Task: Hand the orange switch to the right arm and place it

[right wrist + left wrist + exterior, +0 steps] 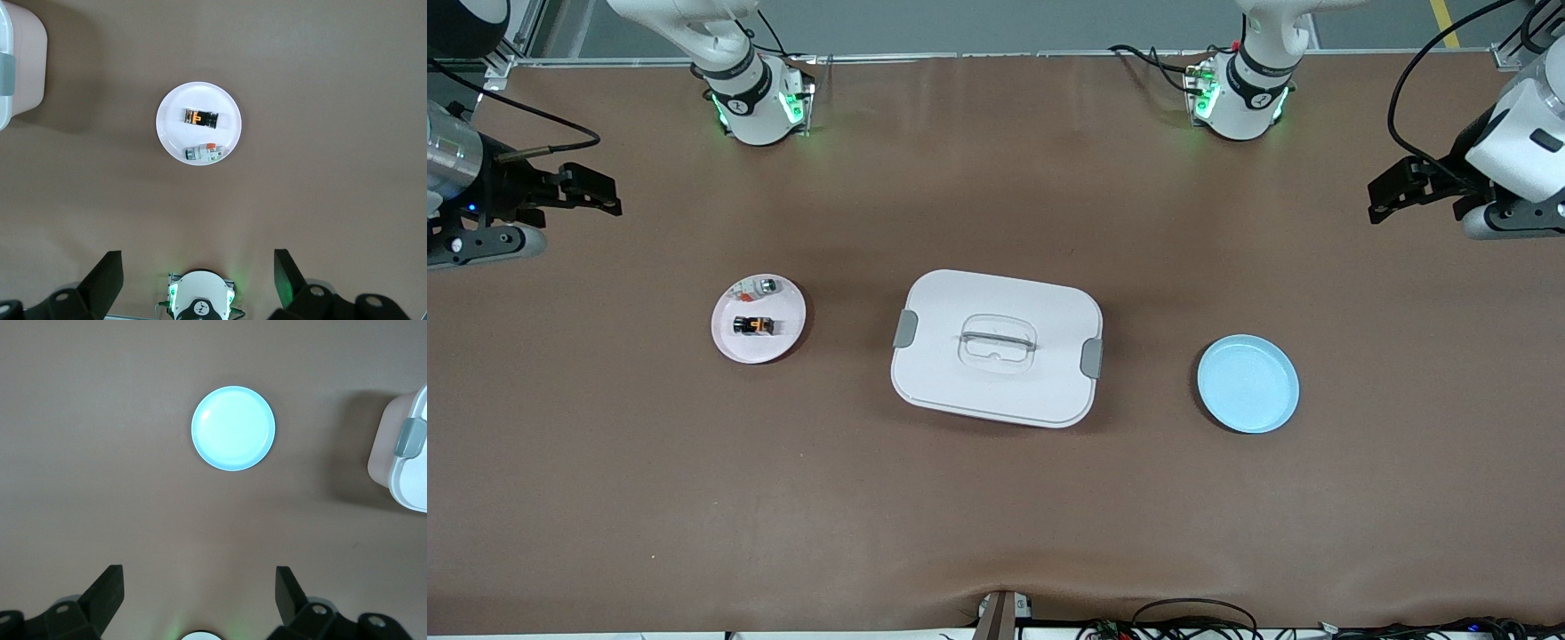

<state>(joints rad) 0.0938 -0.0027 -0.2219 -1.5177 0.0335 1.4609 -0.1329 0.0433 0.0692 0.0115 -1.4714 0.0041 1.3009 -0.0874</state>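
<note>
The orange switch [753, 325] is a tiny black block with an orange part. It lies on a small white plate [729, 342] toward the right arm's end of the table. It also shows in the right wrist view [201, 119], on the plate [172, 130]. My right gripper [594, 192] hangs open and empty over bare table at the right arm's end, apart from the plate; it shows in its own wrist view [198, 267]. My left gripper [1389, 194] hangs open and empty over bare table at the left arm's end; it shows in its own wrist view [200, 583].
A small silver-white piece with a red bit [758, 286] shares the white plate [203, 153]. A white lidded box [997, 391] with grey clasps stands mid-table. An empty light-blue plate [1248, 384] lies toward the left arm's end [233, 428].
</note>
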